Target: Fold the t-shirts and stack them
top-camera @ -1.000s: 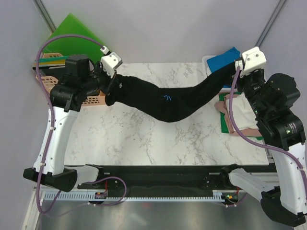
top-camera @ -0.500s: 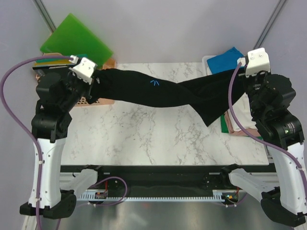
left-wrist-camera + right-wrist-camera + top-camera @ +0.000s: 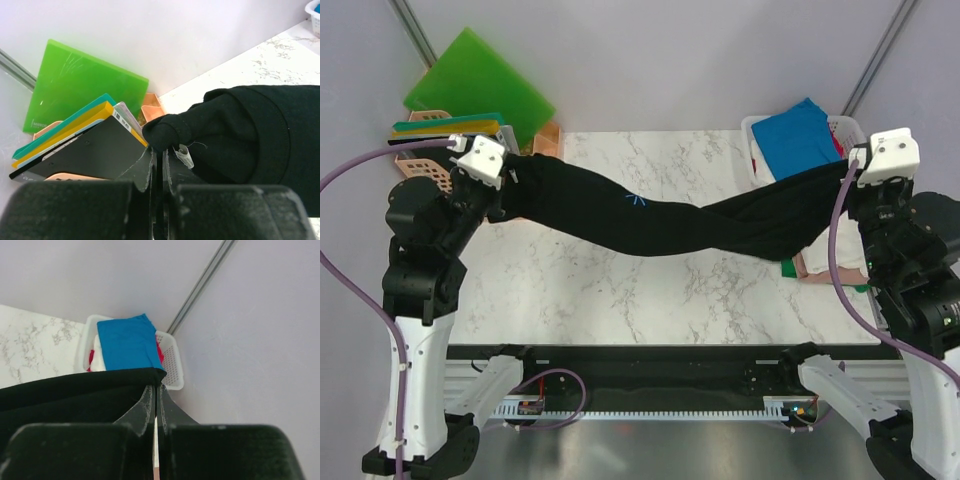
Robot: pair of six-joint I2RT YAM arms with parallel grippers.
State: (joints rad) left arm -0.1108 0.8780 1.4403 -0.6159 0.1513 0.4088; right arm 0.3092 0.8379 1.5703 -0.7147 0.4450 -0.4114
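**Black t-shirt (image 3: 660,222) stretched between both arms over the marble table (image 3: 620,290)**

The left gripper (image 3: 159,154) was clamped on a bunched end of the shirt at the upper left of the overhead frame, beside the green board (image 3: 470,85). The right gripper (image 3: 156,389) was pinched tight on the opposite edge at the right side. The cloth sagged across the middle of the frame. A blue t-shirt (image 3: 798,135) lay on the white basket (image 3: 172,370) at upper right. Folded pale shirts (image 3: 820,265) sat below it, partly hidden by the black cloth.
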